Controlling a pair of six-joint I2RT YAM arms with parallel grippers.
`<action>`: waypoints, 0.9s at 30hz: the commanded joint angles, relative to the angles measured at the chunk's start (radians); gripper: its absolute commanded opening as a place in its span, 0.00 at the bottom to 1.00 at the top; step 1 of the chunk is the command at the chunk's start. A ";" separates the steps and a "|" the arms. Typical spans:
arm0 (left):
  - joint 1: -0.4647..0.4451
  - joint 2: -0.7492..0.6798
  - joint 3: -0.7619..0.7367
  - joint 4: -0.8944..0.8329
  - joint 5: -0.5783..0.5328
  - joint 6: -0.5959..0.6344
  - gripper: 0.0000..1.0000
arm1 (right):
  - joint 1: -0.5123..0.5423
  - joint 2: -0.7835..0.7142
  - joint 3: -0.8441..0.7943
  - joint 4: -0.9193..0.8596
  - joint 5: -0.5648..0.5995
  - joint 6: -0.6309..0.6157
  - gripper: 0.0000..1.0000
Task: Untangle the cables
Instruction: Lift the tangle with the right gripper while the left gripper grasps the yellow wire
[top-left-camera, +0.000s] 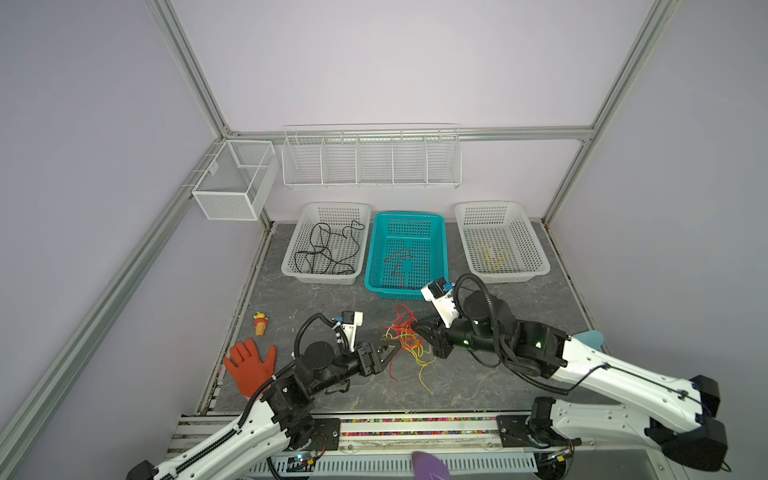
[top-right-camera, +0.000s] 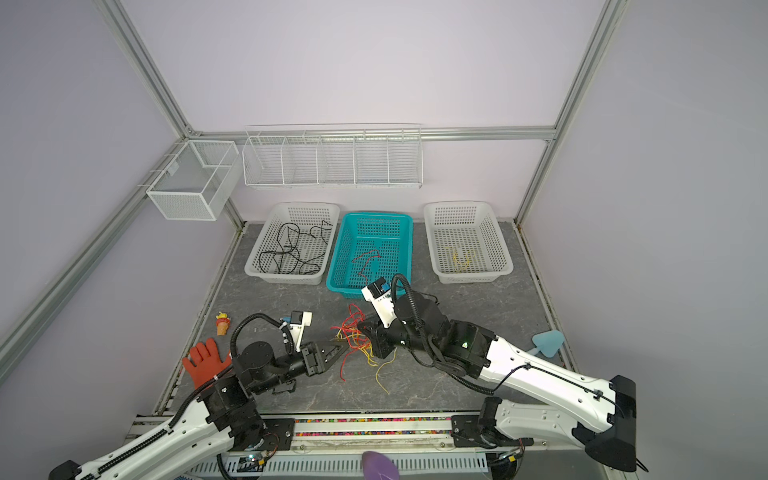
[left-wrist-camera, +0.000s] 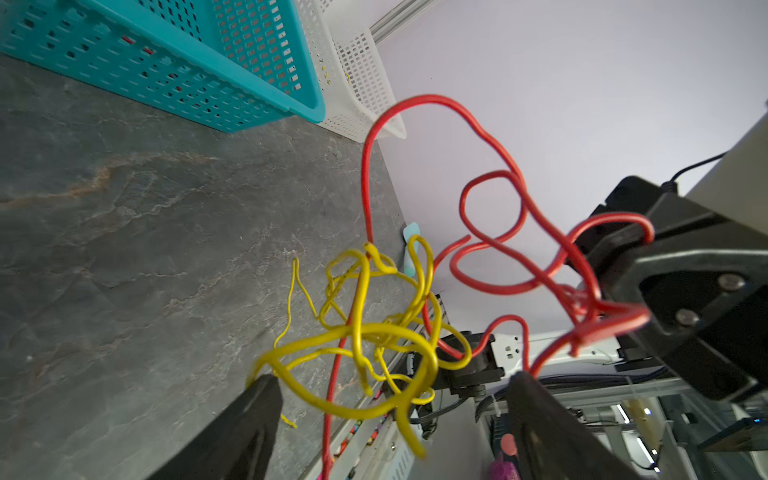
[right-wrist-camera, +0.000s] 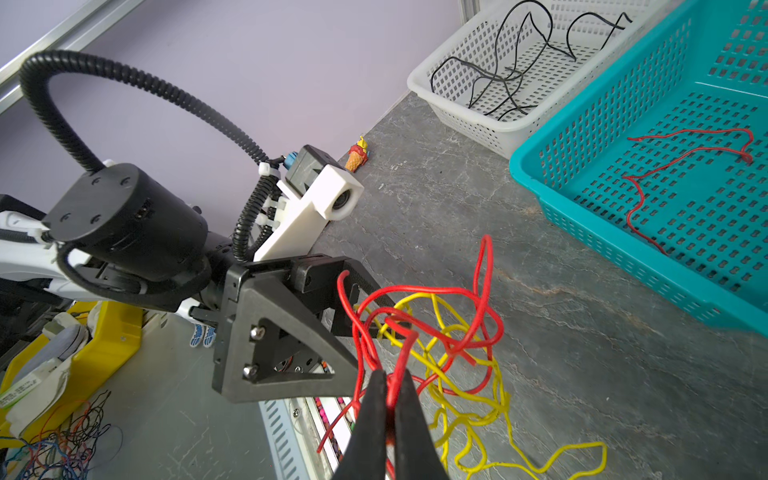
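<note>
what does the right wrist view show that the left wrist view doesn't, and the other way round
Only the right wrist view: black cables lying in a white basket, and an ice cream toy. Only the left wrist view: the other white basket, with yellow bits inside. Both: the teal basket, the red and yellow tangle, the right gripper shut on a red cable, and the left gripper open at the yellow loops.
</note>
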 joint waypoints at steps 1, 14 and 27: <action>-0.005 0.007 0.033 0.007 -0.014 0.029 0.77 | -0.006 0.001 -0.010 0.046 -0.025 0.009 0.07; -0.005 0.004 0.077 -0.174 -0.124 0.104 0.64 | -0.006 -0.059 -0.024 0.040 -0.060 0.009 0.07; -0.006 0.051 0.094 -0.124 -0.164 0.097 0.59 | -0.003 -0.043 -0.040 0.078 -0.147 0.042 0.07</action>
